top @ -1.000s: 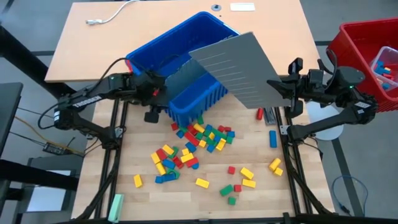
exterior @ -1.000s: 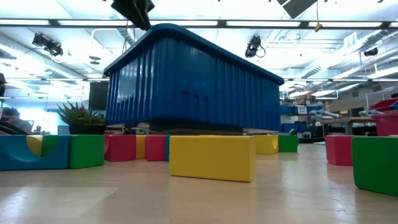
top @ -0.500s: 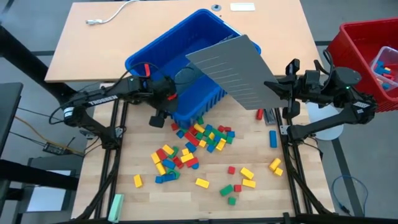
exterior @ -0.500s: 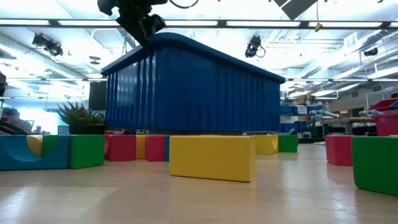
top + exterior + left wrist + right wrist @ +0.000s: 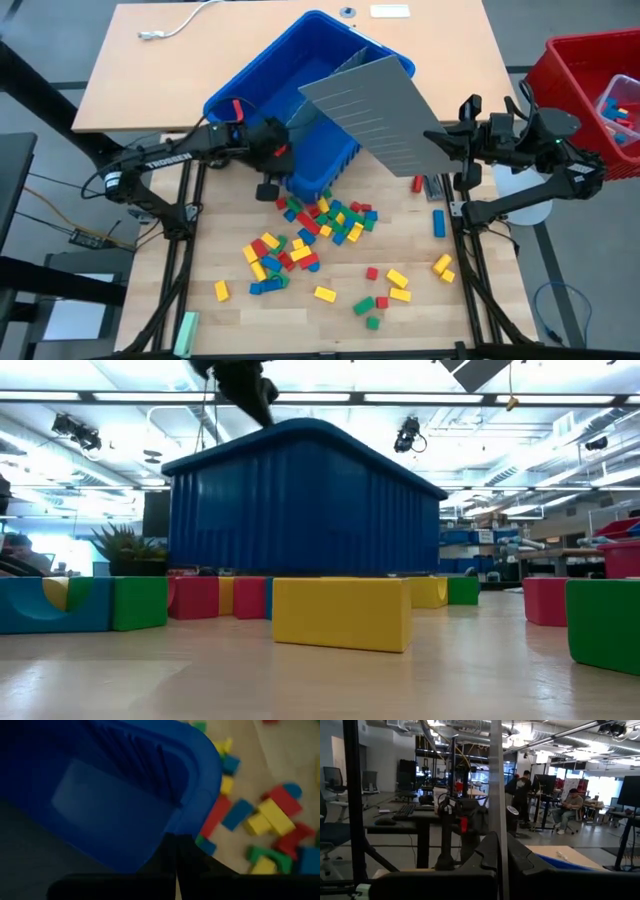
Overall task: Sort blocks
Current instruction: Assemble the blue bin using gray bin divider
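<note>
We note the left gripper (image 5: 278,170) has clamped the blue bin (image 5: 262,82) rim since 1 s ago. Right gripper (image 5: 447,141) grips grey panel (image 5: 375,105). Blocks (image 5: 320,225) lie spilled on table (image 5: 480,300), unsorted.

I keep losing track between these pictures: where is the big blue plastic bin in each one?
High view: big blue plastic bin, upper centre, left gripper shut on its near rim.
Low view: fills the middle.
Left wrist view: upper left.
Right wrist view: only a blue sliver, probably its rim.
Shared landmark: small plastic blocks beside it.
</note>
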You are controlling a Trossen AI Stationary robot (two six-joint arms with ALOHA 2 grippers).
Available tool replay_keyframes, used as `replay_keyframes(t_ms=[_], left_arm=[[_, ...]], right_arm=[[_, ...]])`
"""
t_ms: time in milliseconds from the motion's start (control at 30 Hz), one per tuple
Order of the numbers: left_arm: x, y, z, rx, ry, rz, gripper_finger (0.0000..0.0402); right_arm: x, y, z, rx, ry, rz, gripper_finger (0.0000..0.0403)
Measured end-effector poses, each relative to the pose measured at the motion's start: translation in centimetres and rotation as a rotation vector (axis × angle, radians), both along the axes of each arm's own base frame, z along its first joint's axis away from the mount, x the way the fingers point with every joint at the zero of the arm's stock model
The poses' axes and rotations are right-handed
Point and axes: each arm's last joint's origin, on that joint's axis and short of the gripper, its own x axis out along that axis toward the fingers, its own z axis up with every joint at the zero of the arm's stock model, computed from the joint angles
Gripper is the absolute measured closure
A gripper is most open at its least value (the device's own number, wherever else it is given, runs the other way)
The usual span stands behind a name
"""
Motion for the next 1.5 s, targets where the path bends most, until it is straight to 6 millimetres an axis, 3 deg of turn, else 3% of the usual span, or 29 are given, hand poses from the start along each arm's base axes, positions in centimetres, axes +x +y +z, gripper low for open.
replay_keyframes(t_ms=[367, 733, 933, 1333, 1500], left_arm=[[0.4, 0.0, 0.0, -0.007, -0.027, 0.002, 0.0380], [-0.9, -0.2, 3.5, -0.017, -0.046, 0.058, 0.0223], [-0.9, 0.1, 3.0, 0.098, 0.008, 0.036, 0.0165], [0.0, 2.0, -1.2, 0.081, 0.109, 0.009, 0.0160], [1.5, 2.4, -2.9, 0.085, 0.169, -0.037, 0.0190]], right_arm=[[0.0, 0.0, 0.0, -0.001, 0.005, 0.002, 0.0403], [0.0, 0.0, -0.2, -0.002, 0.018, 0.001, 0.0403], [0.1, 0.0, -0.2, 0.000, 0.017, 0.002, 0.0403], [0.4, 0.0, -0.2, 0.015, 0.019, 0.004, 0.0403], [0.6, 0.1, -0.2, 0.014, 0.020, 0.004, 0.0403]])
